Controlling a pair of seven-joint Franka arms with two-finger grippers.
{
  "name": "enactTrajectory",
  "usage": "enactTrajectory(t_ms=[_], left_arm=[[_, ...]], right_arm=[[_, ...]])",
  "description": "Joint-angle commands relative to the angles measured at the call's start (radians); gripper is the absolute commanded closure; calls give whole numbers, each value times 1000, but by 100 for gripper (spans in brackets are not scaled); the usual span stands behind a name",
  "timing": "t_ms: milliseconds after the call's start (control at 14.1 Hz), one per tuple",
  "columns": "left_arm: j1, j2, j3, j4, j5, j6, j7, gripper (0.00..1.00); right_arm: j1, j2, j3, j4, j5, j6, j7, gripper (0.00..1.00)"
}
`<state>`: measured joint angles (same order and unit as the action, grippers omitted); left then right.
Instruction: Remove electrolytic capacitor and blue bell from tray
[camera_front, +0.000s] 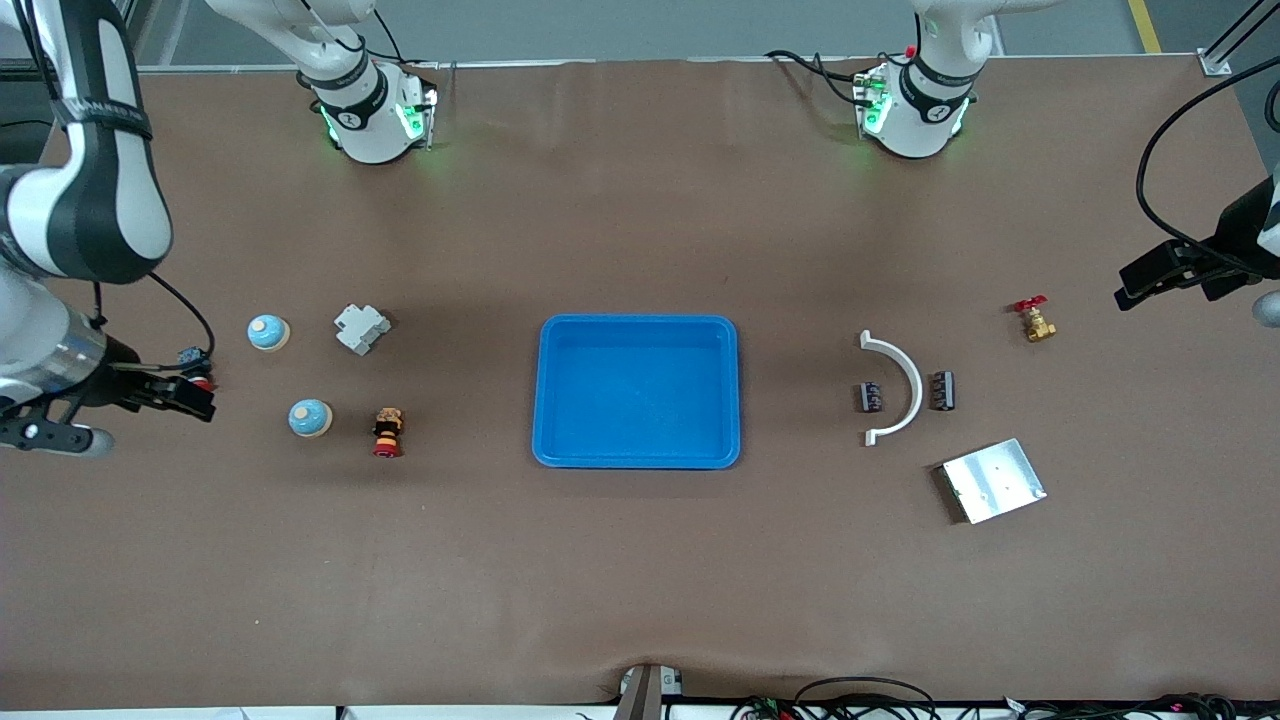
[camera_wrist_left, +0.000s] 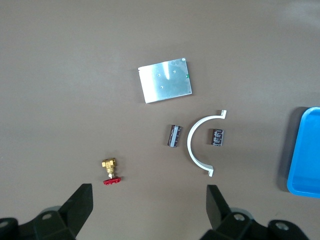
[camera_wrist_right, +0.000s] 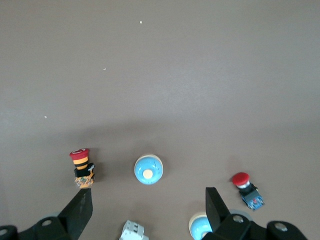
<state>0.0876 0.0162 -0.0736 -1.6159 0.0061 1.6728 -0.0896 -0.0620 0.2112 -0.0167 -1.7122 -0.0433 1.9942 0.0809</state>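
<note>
Two blue bells (camera_front: 268, 332) (camera_front: 309, 418) stand toward the right arm's end of the table. In the right wrist view one bell (camera_wrist_right: 148, 170) shows whole and the other (camera_wrist_right: 199, 226) is partly hidden by a finger. Two dark capacitors (camera_front: 870, 397) (camera_front: 942, 390) lie toward the left arm's end, either side of a white curved piece (camera_front: 897, 385); they also show in the left wrist view (camera_wrist_left: 174, 135) (camera_wrist_left: 216, 137). A blue tray (camera_front: 560, 340) sits mid-table, empty. My right gripper (camera_front: 185, 397) (camera_wrist_right: 148, 212) is open and empty above the table beside the bells. My left gripper (camera_front: 1165, 272) (camera_wrist_left: 150, 210) is open and empty, up beside the valve.
Near the bells are a grey breaker (camera_front: 361, 328), a red-and-yellow stop button (camera_front: 388, 432) and a small red push button (camera_wrist_right: 246, 187). Near the capacitors are a brass valve with a red handle (camera_front: 1035, 321) (camera_wrist_left: 109, 170) and a metal plate (camera_front: 993, 480) (camera_wrist_left: 165, 80).
</note>
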Motion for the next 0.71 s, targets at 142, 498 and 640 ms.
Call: enactTrajectory(t_ms=[142, 498, 640], left_arm=[[0, 4, -2, 25, -11, -18, 7, 0], [-3, 4, -5, 25, -11, -19, 5, 0], [-3, 4, -5, 24, -11, -24, 5, 0]], right_arm=[[-10, -62, 9, 72, -10, -151, 10, 0], [-9, -75, 15, 206, -4, -326, 7, 0], [-10, -107, 11, 210, 6, -353, -25, 0]])
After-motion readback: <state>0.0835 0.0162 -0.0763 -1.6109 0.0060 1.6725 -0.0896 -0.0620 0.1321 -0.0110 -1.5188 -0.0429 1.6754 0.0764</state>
